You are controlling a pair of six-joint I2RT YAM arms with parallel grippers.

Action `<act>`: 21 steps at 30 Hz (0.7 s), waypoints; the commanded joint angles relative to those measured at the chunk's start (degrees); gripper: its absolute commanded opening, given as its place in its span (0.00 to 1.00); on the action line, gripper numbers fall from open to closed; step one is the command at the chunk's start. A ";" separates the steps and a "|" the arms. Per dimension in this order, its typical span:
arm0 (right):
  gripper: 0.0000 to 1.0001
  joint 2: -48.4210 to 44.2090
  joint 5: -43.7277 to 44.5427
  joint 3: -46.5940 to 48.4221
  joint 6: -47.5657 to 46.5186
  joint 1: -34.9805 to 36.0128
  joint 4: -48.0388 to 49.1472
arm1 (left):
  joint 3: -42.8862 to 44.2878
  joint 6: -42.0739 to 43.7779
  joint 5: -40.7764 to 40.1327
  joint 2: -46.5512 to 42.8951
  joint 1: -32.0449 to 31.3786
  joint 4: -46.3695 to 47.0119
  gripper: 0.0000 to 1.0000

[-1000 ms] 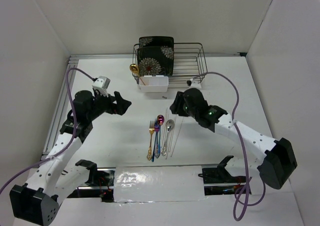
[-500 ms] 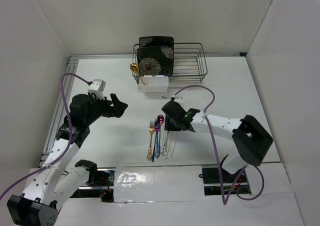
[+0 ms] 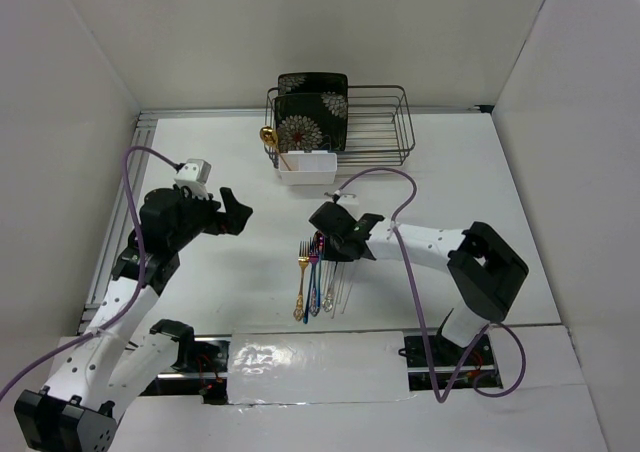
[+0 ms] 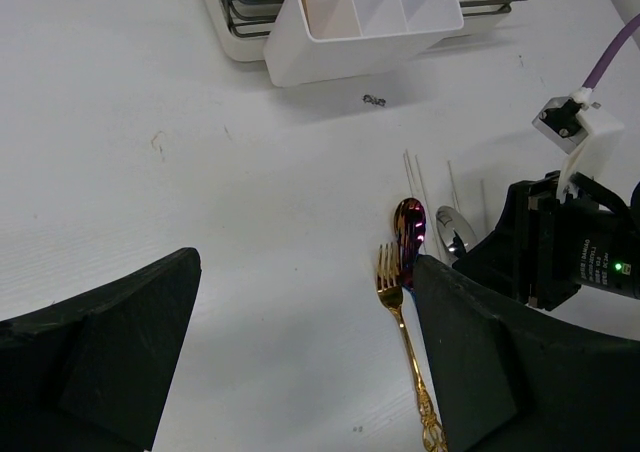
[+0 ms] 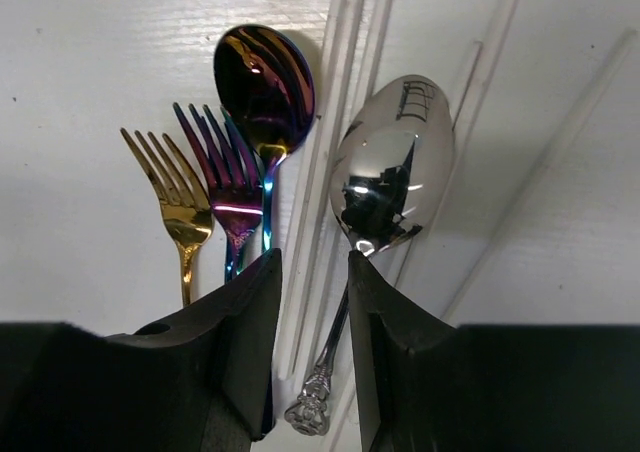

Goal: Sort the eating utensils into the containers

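Note:
The eating utensils lie side by side on the white table: a gold fork [image 5: 175, 197], an iridescent purple fork [image 5: 225, 177], a purple spoon [image 5: 265, 82], a silver spoon [image 5: 392, 162] and pale chopsticks [image 5: 340, 72]. My right gripper [image 5: 310, 262] is low over them [image 3: 325, 237], jaws narrowed but open. They straddle a pair of chopsticks and the silver spoon's neck, which still lie flat. The white compartmented caddy [image 3: 307, 167] stands beyond them, a gold spoon [image 3: 268, 137] sticking out of its left end. My left gripper [image 4: 305, 272] hovers wide open and holds nothing, left of the gold fork [image 4: 395, 292].
A dark wire dish rack [image 3: 385, 122] holding black floral plates [image 3: 312, 112] stands behind the caddy. A small dark scrap [image 4: 374, 99] lies in front of the caddy. White walls close in the table on both sides.
My right arm has swung left and come down over the utensils, and its jaws have narrowed. My left gripper has shifted slightly left and stays wide open.

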 commanded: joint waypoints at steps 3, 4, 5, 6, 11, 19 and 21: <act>0.41 -2.09 4.07 2.42 2.32 1.40 -6.29 | 0.43 1.31 -0.70 0.29 0.31 3.00 1.00; 0.41 -2.09 4.07 1.72 2.50 1.40 -6.29 | 0.17 1.23 -0.79 0.55 0.40 3.18 1.00; 0.42 -2.53 4.07 1.71 2.77 1.31 -6.29 | 0.08 1.31 -0.96 0.82 0.32 3.61 1.00; 0.42 -2.53 4.07 1.19 2.86 1.31 -6.29 | -0.01 1.23 -0.79 0.82 0.31 3.62 1.00; 0.42 -0.17 4.07 1.19 1.98 0.96 -5.06 | -0.54 0.96 -0.88 1.61 0.31 4.85 1.00; 0.35 2.22 3.55 1.19 0.66 0.87 -2.70 | -0.27 1.40 -1.49 1.61 0.32 4.41 1.00; 0.32 2.39 3.55 0.66 0.49 0.70 -2.69 | -0.36 1.49 -1.93 1.26 0.31 4.50 1.00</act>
